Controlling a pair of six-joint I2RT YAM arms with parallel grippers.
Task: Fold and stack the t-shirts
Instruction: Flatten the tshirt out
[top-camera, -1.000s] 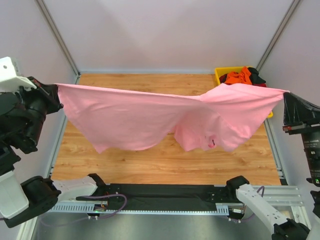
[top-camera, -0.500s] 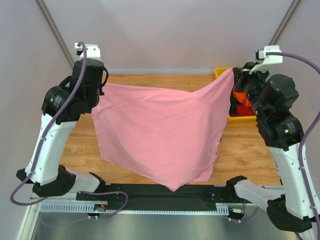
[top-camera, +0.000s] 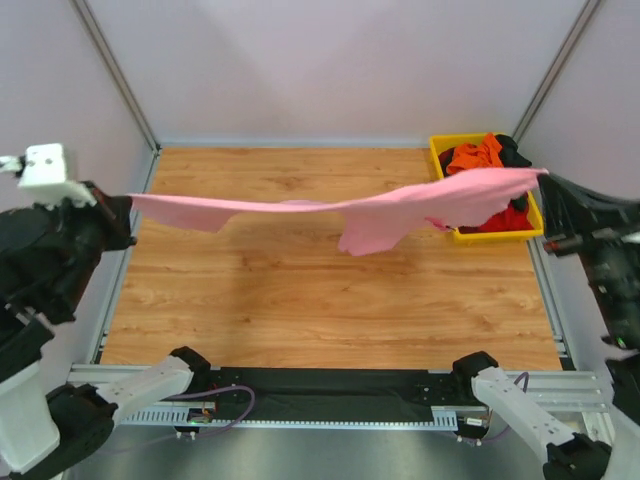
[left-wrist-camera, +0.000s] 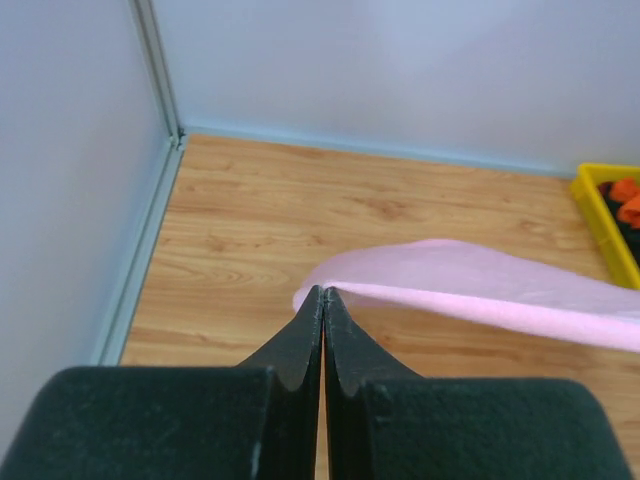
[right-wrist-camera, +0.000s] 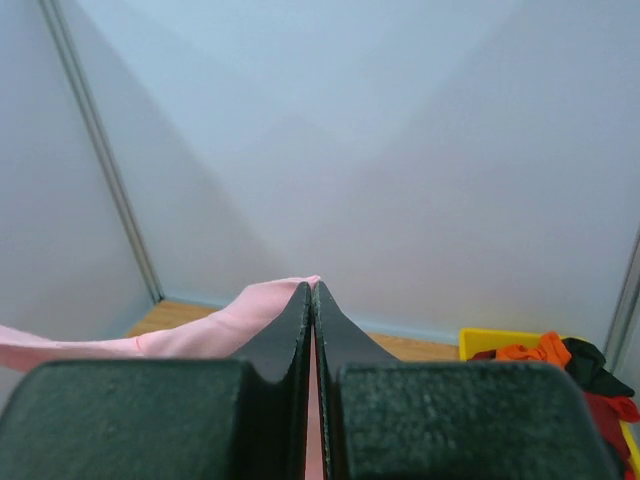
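At the far left, the left tool (top-camera: 122, 207) is seen closed on one edge of the pink t-shirt (top-camera: 380, 212). In the left wrist view its two fingers are pressed together, with the cloth pinched at their tips. The pink t-shirt is held in the air above the wooden tabletop (top-camera: 300, 300). It is stretched out nearly flat and is seen almost edge-on, as a thin band running from the left side to the right. Right of the middle, a loose fold is seen hanging down, clear of the tabletop. At the right, the other end of the shirt is gripped by the right tool (top-camera: 545, 180), whose fingers are likewise shut on the cloth in the right wrist view. Beneath and behind that end, in the far right corner, a yellow bin (top-camera: 437, 150) is set on the tabletop. An orange t-shirt (top-camera: 480, 153), a black t-shirt (top-camera: 513, 152) and a red t-shirt (top-camera: 515, 218) are heaped in it, unfolded and partly hidden by the pink cloth.
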